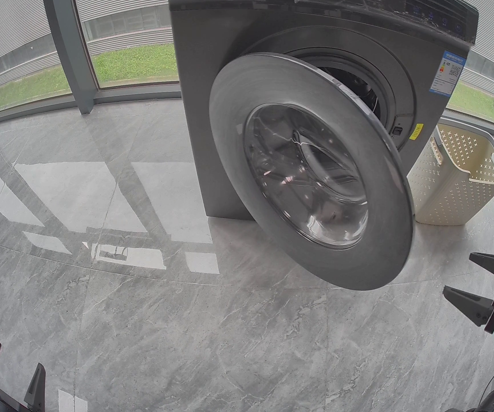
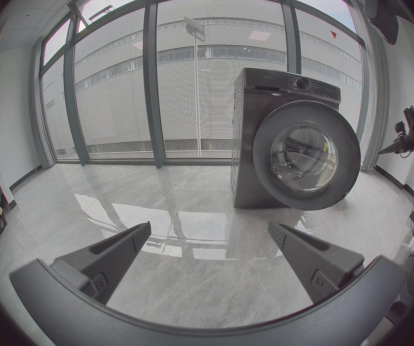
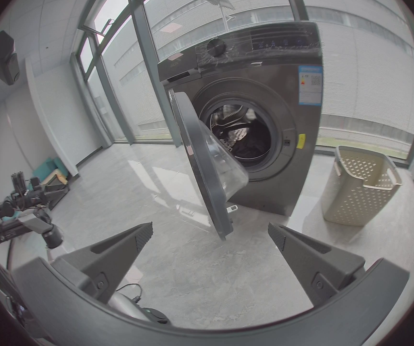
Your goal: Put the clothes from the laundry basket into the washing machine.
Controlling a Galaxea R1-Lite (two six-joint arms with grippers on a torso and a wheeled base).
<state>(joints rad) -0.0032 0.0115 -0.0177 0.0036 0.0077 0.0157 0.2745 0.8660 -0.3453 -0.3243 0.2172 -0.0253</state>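
A grey front-loading washing machine [image 1: 212, 75] stands ahead, its round door [image 1: 310, 167] swung wide open toward me. Dark clothes [image 3: 250, 145] lie inside the drum [image 3: 238, 130]. To the machine's right a cream perforated laundry basket [image 1: 459, 173] sits on the floor; the part of its inside that shows holds no clothes. My right gripper [image 1: 479, 284] is open and holds nothing, hanging low at the right, in front of the basket. My left gripper [image 1: 12, 373] is open at the lower left, far from the machine.
Polished grey stone floor [image 1: 144, 293] stretches wide and bare to the left of the machine. Floor-to-ceiling windows [image 1: 121, 47] with a dark pillar stand behind. The open door juts out into the space in front of the drum.
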